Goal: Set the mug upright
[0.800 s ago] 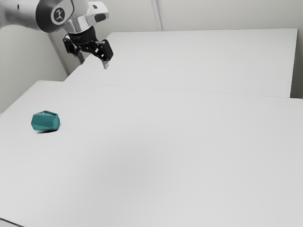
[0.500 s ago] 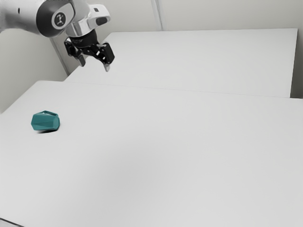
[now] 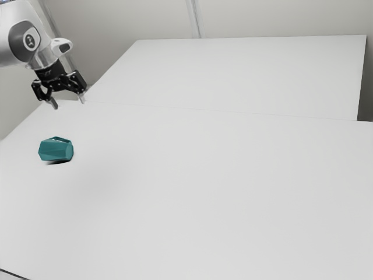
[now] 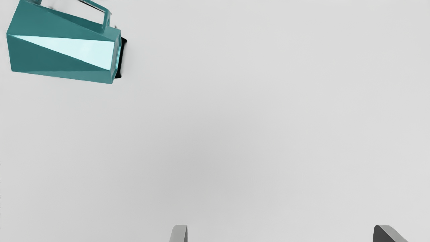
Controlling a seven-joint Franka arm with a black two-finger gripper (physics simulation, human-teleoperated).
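Mug point(image 3: 56, 150) on its side on table point(image 3: 204, 192), exterior view's nine o'clock. Gripper point(image 3: 69, 104) raised, fingers wide apart.

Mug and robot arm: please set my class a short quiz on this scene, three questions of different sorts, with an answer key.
1. How does the mug lie? A) upright B) on its side C) upside down
2. True or false: the end effector has its fingers apart, with the mug outside them.
3. Fill the gap: in the exterior view, the mug lies near the view's ____ edge.

Key: 1 B; 2 true; 3 left
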